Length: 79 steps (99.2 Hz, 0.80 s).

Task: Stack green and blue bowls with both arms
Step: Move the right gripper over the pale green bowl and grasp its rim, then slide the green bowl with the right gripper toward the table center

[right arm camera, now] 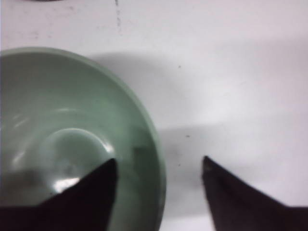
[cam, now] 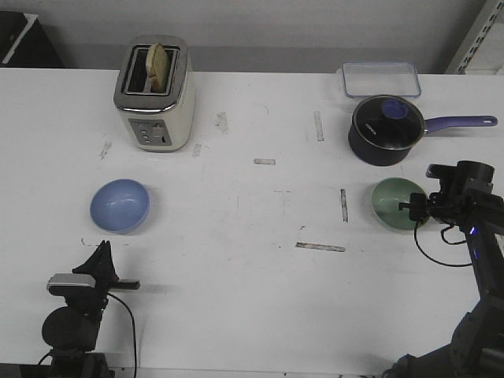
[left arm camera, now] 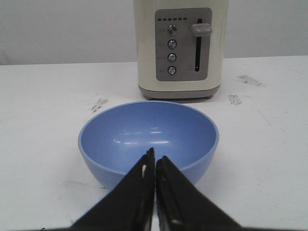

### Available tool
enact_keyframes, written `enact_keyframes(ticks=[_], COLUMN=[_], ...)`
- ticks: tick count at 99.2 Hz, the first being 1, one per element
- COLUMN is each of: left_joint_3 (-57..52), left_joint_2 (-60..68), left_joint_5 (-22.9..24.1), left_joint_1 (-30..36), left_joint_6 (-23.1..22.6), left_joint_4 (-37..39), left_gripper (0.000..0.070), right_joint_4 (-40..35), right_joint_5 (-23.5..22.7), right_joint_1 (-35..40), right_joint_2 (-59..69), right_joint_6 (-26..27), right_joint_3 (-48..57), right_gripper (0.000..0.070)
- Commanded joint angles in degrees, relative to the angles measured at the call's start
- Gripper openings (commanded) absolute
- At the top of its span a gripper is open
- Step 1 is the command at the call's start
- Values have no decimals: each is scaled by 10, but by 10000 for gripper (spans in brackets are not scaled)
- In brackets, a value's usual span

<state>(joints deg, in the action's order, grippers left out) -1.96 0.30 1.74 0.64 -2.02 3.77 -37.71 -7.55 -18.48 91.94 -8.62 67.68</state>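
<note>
Right arm straddling the green bowl (right arm camera: 72,139)

Its jaws stand apart across the rim (left jaws together, short of the blue bowl (left arm camera: 148,137)); I'd lower further, then clamp squarely.

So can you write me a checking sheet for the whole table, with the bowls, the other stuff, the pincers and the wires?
Surface: white table, scuffed, with tape marks.
Job's things: blue bowl and green bowl, far apart, upright, empty, not stacked.
Clutter: toaster with bread in it; lidded saucepan; clear box.
Pincers: left pincer shut, short of the blue bowl; right pincer open, straddling the green bowl's rim.
Cables: black cable by the right arm.
Surroundings: grey wall behind.
</note>
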Motion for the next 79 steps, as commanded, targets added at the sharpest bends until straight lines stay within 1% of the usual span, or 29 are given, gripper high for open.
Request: enact_keyframes(ticks=[1,6,8,30,45,62,69,79], left_joint_3=[12,12,12,12,12,12,12,12], left_joint_2=[-1,-1,-1,-1,-1,-1,-1,-1], left_joint_5=[1,1,1,1,1,1,1,1], left_joint_1=[1,1,1,1,1,1,1,1], left_joint_6=[1,1,1,1,1,1,1,1], left_joint_4=[6,6,6,6,6,6,6,6], left_gripper=[2,2,2,2,2,2,2,2], right_joint_4=[8,10,10,17,15,-9,-17,-22], right_joint_5=[-2,-2,-2,-3,-33,-65,-75,-76], right_joint_1=[-2,-2,-2,-2,1,25,49,100], right_joint_2=[16,18,19,14,-9,-57,-79,-101], right_joint_6=[-5,-4,-5,-4,3,37,64,111], right_joint_3=[13,13,13,14,27,66,82,100], right_gripper=[116,9,0,0,0,0,0,0])
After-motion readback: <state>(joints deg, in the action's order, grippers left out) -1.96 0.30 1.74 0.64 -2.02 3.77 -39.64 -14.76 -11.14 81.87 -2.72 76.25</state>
